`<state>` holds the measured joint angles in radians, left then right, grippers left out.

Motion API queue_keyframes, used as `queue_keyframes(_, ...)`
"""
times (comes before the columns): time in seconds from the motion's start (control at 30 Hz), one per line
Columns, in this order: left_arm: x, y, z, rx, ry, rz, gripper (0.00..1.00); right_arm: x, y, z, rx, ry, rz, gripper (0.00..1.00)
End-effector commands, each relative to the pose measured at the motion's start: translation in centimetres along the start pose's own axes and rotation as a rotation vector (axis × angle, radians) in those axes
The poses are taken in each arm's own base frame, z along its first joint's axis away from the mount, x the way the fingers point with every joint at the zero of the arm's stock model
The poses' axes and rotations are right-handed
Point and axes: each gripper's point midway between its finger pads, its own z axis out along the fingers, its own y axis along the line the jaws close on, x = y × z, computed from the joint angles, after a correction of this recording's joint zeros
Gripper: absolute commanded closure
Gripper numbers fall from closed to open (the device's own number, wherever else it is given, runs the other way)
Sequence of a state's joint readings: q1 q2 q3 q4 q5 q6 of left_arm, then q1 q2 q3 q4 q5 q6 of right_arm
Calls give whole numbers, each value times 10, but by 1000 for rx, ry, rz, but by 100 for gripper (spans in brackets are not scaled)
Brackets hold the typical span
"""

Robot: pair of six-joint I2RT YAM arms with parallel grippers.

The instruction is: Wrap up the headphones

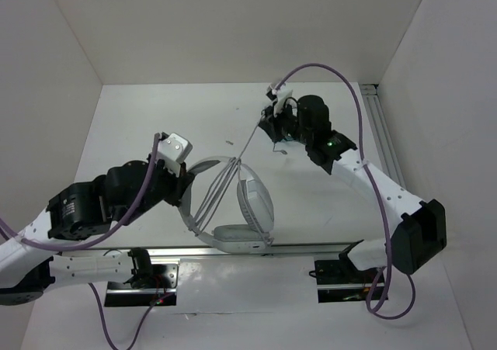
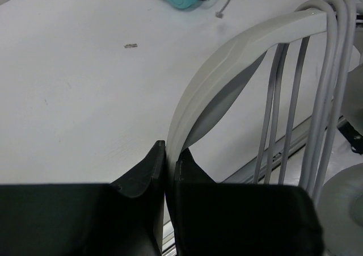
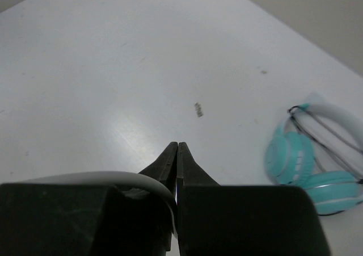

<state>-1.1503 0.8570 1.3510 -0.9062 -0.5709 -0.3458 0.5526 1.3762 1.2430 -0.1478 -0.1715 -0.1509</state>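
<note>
On the left, the black-and-white left arm (image 1: pixel 85 210) reaches in over the white worktop (image 1: pixel 155 125). Its jaws are shut tight on the edge of the wide, pale band of the large light-grey over-ear headphones (image 1: pixel 252 202). The left wrist view shows the band (image 2: pixel 227 57) rising out of the jaws in an arc.

These headphones hang in the air above the worktop, between the two arms. One oblong earcup hangs on edge, and the other hangs in the air too.

The thin grey cable (image 1: pixel 248 144) is looped over the band in several strands (image 2: pixel 329 68). From there it runs up and to the right as a single taut line.

That line ends at the black right arm (image 1: pixel 373 183), which is stretched towards the back of the worktop. Its jaws are pressed together with only a hairline slit between them. The cable leads into them, though the pinch itself is too fine to make out.

Further right, in the right wrist view, small turquoise headphones (image 3: pixel 289 156) lie flat on the worktop, well apart from the grey pair.
</note>
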Motion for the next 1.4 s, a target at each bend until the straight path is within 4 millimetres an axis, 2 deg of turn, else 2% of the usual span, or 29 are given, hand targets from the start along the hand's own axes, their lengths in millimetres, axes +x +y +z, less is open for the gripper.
queue_keyframes(0.0, -64, -30, -24, 188, -181, -104, 100, -4, 55, -4, -327, -160, 127, 91)
queue_keyframes(0.03, -70, -34, -22, 192, -191, -119, 100, 2, 66, -2, -344, -159, 144, 91)
queue_keyframes(0.07, -80, -32, -23, 177, -214, -148, 100, 9, 90, 1, -366, -156, 160, 91)
queue_keyframes(0.13, -86, -33, -15, 150, -226, -167, 100, 33, 112, 6, -385, -174, 177, 90)
queue_keyframes(0.17, -98, -27, -15, 114, -275, -224, 100, 40, 124, 7, -412, -172, 212, 88)
queue_keyframes(0.2, -103, -25, -12, 84, -292, -249, 100, 44, 125, 13, -415, -193, 227, 88)
queue_keyframes(0.23, -108, -20, -12, 57, -313, -282, 100, 63, 129, 15, -433, -167, 249, 88)
queue_keyframes(0.33, -122, -4, -11, -42, -380, -386, 100, 89, 143, 23, -501, -142, 308, 88)
queue_keyframes(0.37, -125, 5, -11, -97, -395, -406, 100, 90, 146, 25, -516, -142, 328, 88)
queue_keyframes(0.4, -135, 9, -14, -120, -420, -443, 100, 106, 149, 29, -525, -111, 345, 88)
queue_keyframes(0.5, -144, 20, -14, -205, -440, -478, 100, 118, 155, 29, -555, -114, 386, 87)
queue_keyframes(0.53, -153, 23, -20, -206, -457, -502, 100, 127, 157, 29, -568, -114, 395, 86)
queue_keyframes(0.6, -153, 28, -22, -245, -442, -513, 100, 133, 164, 29, -593, -110, 412, 86)
queue_keyframes(0.67, -158, 30, -26, -249, -452, -536, 100, 148, 170, 29, -602, -91, 425, 86)
queue_keyframes(0.7, -158, 30, -26, -249, -452, -536, 100, 145, 175, 28, -614, -102, 418, 88)
queue_keyframes(0.93, -156, 31, -31, -230, -455, -564, 100, 167, 187, 31, -627, -57, 425, 85)
queue_keyframes(1.03, -152, 31, -28, -233, -444, -562, 100, 164, 192, 32, -639, -65, 430, 85)
queue_keyframes(1.17, -152, 32, -30, -235, -441, -559, 100, 176, 201, 35, -654, -42, 439, 81)
queue_keyframes(1.3, -150, 31, -28, -241, -427, -546, 100, 175, 200, 33, -657, -57, 435, 75)
queue_keyframes(1.37, -150, 31, -28, -241, -427, -546, 100, 182, 201, 32, -654, -39, 440, 73)
